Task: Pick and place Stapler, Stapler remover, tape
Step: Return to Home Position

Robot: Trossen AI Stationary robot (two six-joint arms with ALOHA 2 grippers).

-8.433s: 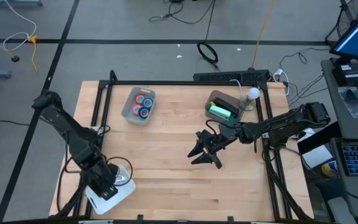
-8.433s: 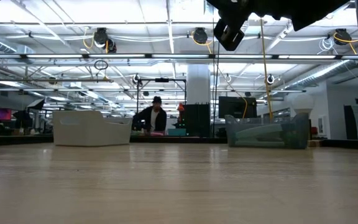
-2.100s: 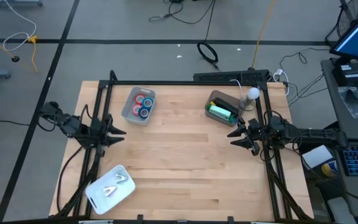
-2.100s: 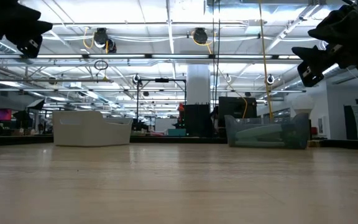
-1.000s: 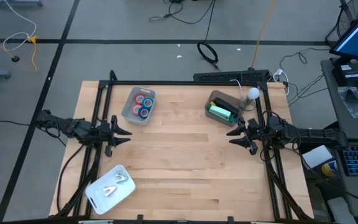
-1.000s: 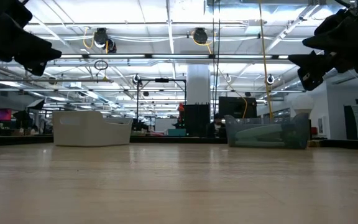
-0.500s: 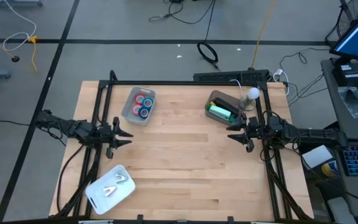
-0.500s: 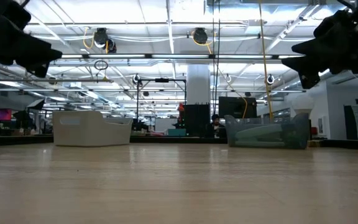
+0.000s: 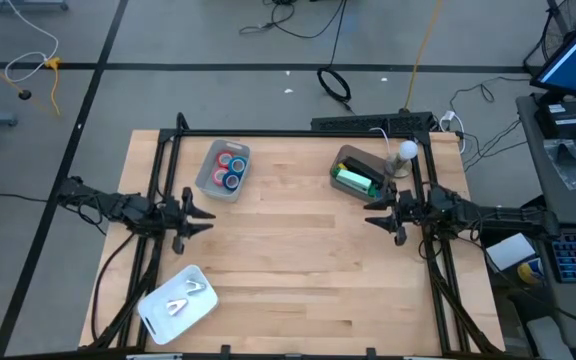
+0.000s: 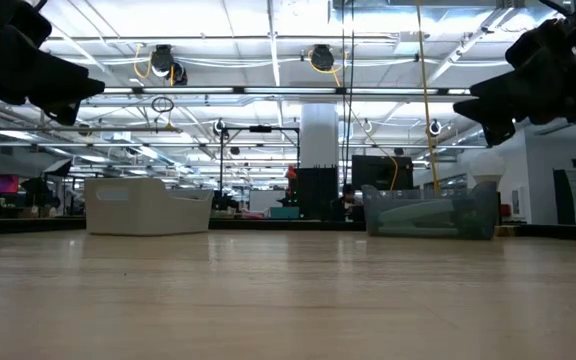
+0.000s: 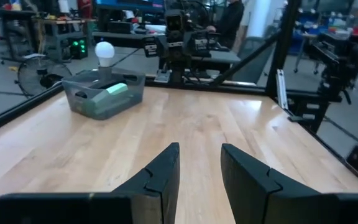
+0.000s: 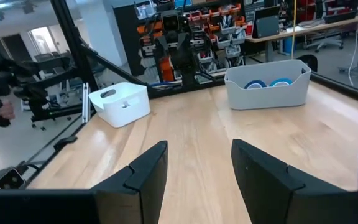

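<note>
Tape rolls (image 9: pixel 232 166), red and blue, in the gray bin (image 9: pixel 206 180) far left, green stapler (image 9: pixel 356 180) in the dark bin (image 11: pixel 104 102) far right, staple removers (image 9: pixel 175 306) in the white bin (image 9: pixel 158 316) near left, my left tool (image 9: pixel 198 217) and right tool (image 9: pixel 376 218) both spread open, empty, over the surface (image 9: pixel 288 260) edges.

Three bins are counted: a gray bin (image 9: pixel 204 172), a dark bin (image 9: pixel 353 158) and a white bin (image 9: pixel 158 318). Four tape rolls (image 9: pixel 231 163), one green stapler (image 9: pixel 355 180) and two staple removers (image 9: pixel 183 302) are seen.
</note>
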